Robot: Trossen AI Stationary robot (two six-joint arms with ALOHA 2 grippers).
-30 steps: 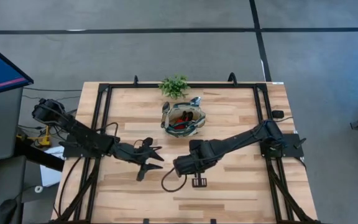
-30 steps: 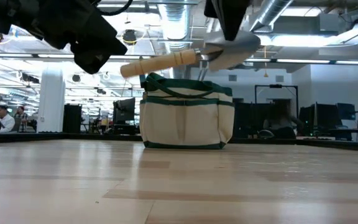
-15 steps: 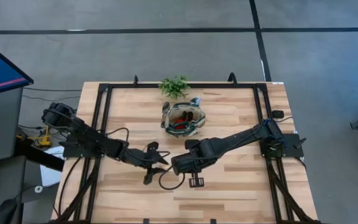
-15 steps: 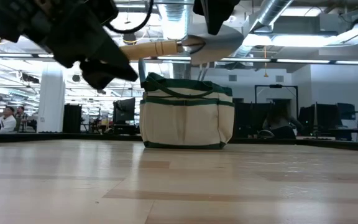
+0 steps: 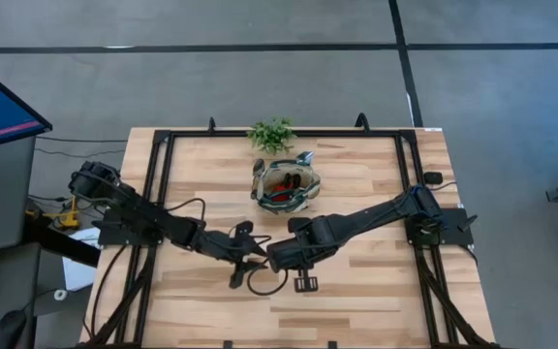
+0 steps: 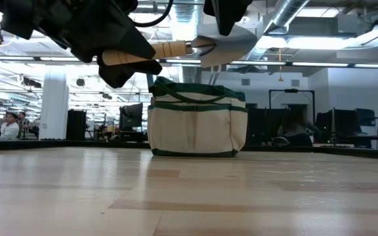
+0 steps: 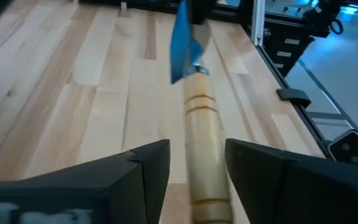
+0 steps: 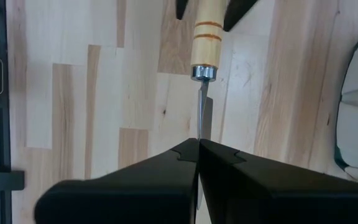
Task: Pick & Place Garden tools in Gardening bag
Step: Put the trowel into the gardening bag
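My right gripper (image 5: 275, 256) is shut on a silver trowel (image 6: 225, 42) with a light wooden handle (image 6: 166, 50). It holds the trowel high over the table's middle, with the handle pointing toward the table's left. My left gripper (image 5: 248, 254) is open, and its fingers stand on either side of the handle's free end (image 7: 202, 168). The tan gardening bag (image 5: 287, 186) with green trim stands on its base farther back (image 6: 197, 118). It holds a red-and-black item and other tools, with two silver tool heads sticking out. My right gripper pinches the trowel's blade (image 8: 199, 132) between its two fingers, which come from above and point down. The blade stands on edge between them. The trowel is lifted clear and lies about level. Whether my left gripper touches the handle I cannot tell.
A leafy green plant (image 5: 271, 134) stands behind the bag at the table's far edge. A black frame (image 5: 163, 145) runs round the table. Bare wood lies at the near left and right.
My left gripper has gone toward the table's right edge and up to the trowel, and its open fingers now stand around the handle's free end. My right gripper has shifted slightly left. The trowel has tipped from slanting to about level.
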